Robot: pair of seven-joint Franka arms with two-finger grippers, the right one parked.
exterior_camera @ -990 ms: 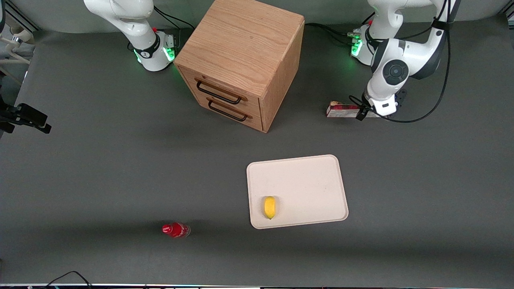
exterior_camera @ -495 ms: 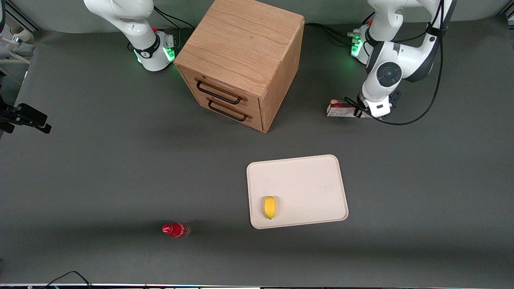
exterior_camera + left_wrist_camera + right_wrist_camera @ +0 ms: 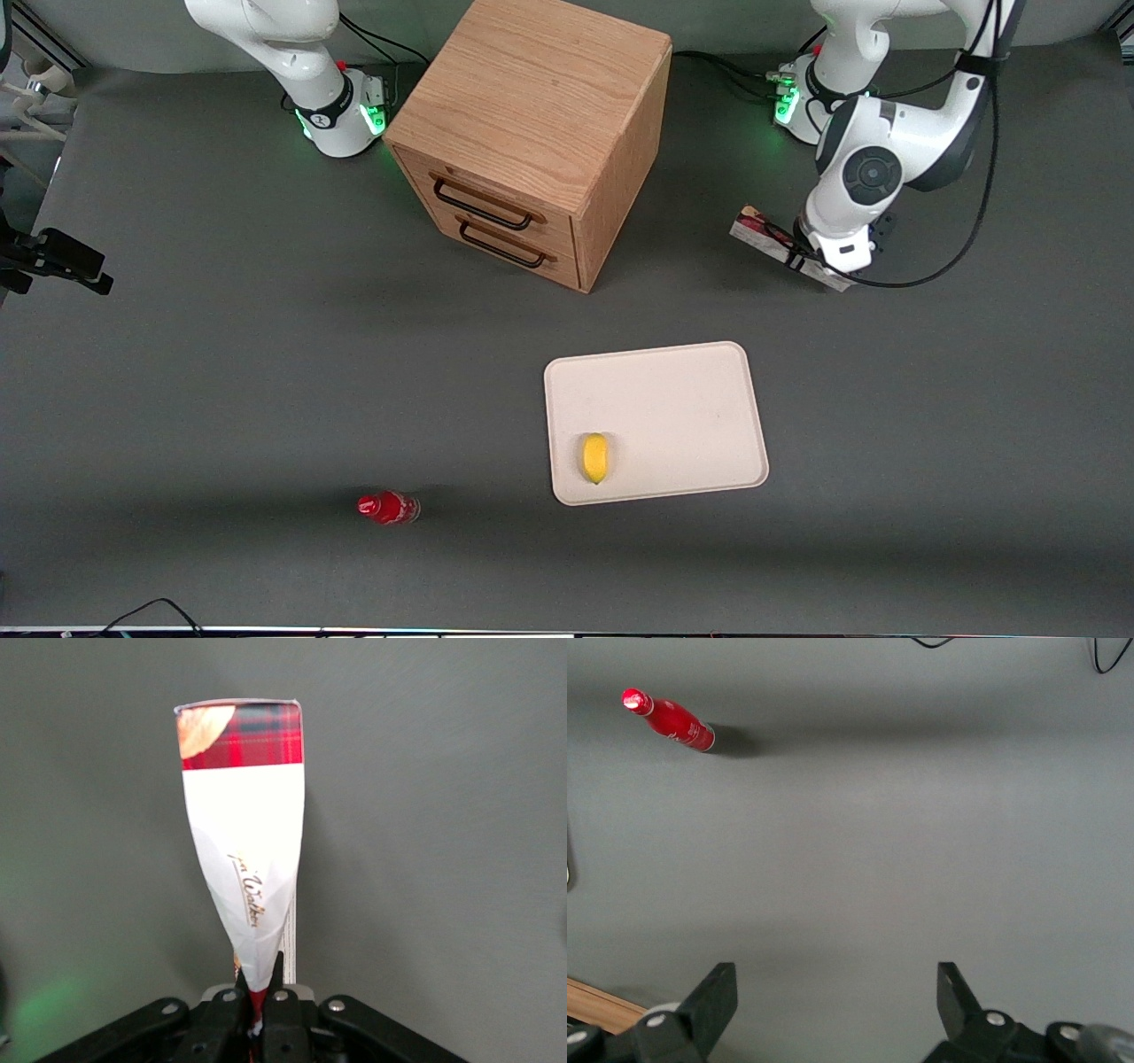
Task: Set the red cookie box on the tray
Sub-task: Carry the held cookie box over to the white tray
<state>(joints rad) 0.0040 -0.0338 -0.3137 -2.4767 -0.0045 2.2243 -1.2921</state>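
Front view, inventory: gripper (image 3: 808, 259) of working arm sits toward working arm's end of table, beside wooden drawer cabinet (image 3: 532, 133), farther from front cam than tray (image 3: 673, 399). Fingers pinch red cookie box (image 3: 760, 237) near its mid-length; box lies skewed, one end toward cabinet, other end partly hidden under the wrist. Whether box rests on table or is lifted: can't tell.

Left wrist view: red cookie box (image 3: 246, 877) runs straight out from the fingers (image 3: 282, 1010), which are clamped tight on its narrow edge. White face w/ gold script, red tartan band at the outer end; carton looks squeezed where pinched. Grey tabletop (image 3: 443, 815) beneath.

Tray: cream, rounded corners, on table well apart from box, nearer front cam. Yellow fruit (image 3: 595, 457) lies in it, close to one near corner.

Red bottle (image 3: 388, 508) stands upright on table, toward parked arm's end, nearer front cam than cabinet. Cabinet: 2 drawers, dark handles, both shut.
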